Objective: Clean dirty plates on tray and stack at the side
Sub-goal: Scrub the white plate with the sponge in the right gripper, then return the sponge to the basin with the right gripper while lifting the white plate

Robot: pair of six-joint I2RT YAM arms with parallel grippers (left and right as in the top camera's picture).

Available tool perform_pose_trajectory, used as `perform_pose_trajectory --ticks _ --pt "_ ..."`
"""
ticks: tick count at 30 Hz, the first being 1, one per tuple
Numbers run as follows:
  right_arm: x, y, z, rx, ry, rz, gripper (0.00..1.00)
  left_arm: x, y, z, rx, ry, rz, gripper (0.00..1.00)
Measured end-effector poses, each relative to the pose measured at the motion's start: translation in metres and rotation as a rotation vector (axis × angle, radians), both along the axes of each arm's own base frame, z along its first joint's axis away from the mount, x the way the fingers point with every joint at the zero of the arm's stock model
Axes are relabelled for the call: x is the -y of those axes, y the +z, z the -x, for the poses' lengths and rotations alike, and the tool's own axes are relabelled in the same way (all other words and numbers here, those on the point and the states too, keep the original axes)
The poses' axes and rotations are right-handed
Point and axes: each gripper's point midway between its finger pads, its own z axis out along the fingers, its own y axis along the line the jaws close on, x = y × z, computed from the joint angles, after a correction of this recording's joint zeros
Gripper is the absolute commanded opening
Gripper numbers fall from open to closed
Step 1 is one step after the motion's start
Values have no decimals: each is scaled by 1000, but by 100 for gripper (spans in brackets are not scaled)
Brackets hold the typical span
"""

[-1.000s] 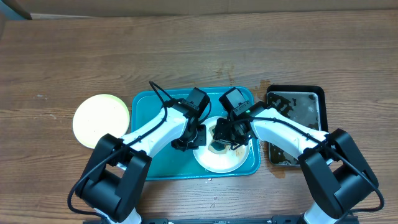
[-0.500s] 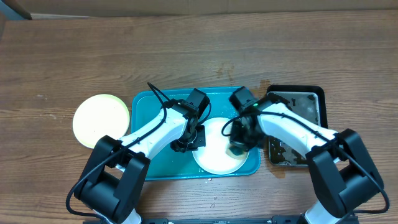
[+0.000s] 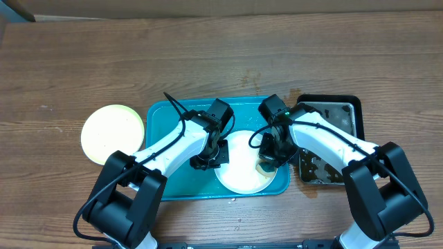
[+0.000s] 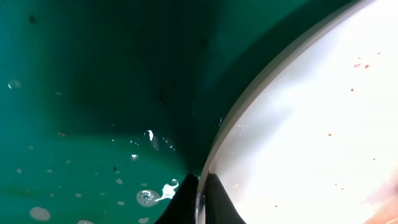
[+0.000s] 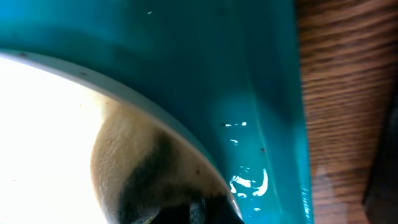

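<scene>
A white plate (image 3: pixel 239 166) lies on the right half of the turquoise tray (image 3: pixel 169 117). My left gripper (image 3: pixel 209 156) is shut on the plate's left rim; in the left wrist view its black fingertips (image 4: pixel 214 202) pinch the rim of the plate (image 4: pixel 323 124) over the wet tray (image 4: pixel 93 93). My right gripper (image 3: pixel 267 160) is shut on a dirty beige sponge (image 5: pixel 124 155) pressed on the plate's (image 5: pixel 37 124) right edge. A pale yellow-green plate (image 3: pixel 113 133) lies on the table left of the tray. A second white plate is not in view.
A narrow black tray with water (image 3: pixel 331 138) stands just right of the turquoise tray, close to my right arm. Water drops lie on the turquoise tray floor (image 5: pixel 249 180). The wooden table (image 3: pixel 221 62) stretches behind both trays.
My right gripper has slid the sponge from the plate's middle to its right edge. My left gripper has kept its hold on the left rim.
</scene>
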Motion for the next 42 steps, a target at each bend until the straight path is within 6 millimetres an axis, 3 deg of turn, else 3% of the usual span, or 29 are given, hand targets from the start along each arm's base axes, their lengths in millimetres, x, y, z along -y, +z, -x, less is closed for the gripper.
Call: perform_pose_trajectory --ticks 8,15,21,27,31,35,42 --pt "10 21 -10 50 -24 60 4 -3 0 2 -11 21 -13 4" --pt "52 51 -22 161 -85 185 4 -43 7 1 5 85 -125 4" --pt "89 67 -31 198 -175 216 4 -55 40 -12 136 110 -128 4" --pt "133 68 -41 195 -224 246 4 -71 76 -20 279 126 -170 4" --pt "150 69 -55 238 -214 245 4 -83 93 -26 363 140 -211 4" --pt "151 61 -64 282 -142 234 4 -97 106 -29 425 149 -276 4" --pt "144 34 -56 277 -28 193 4 -113 133 -48 522 81 -396 4"
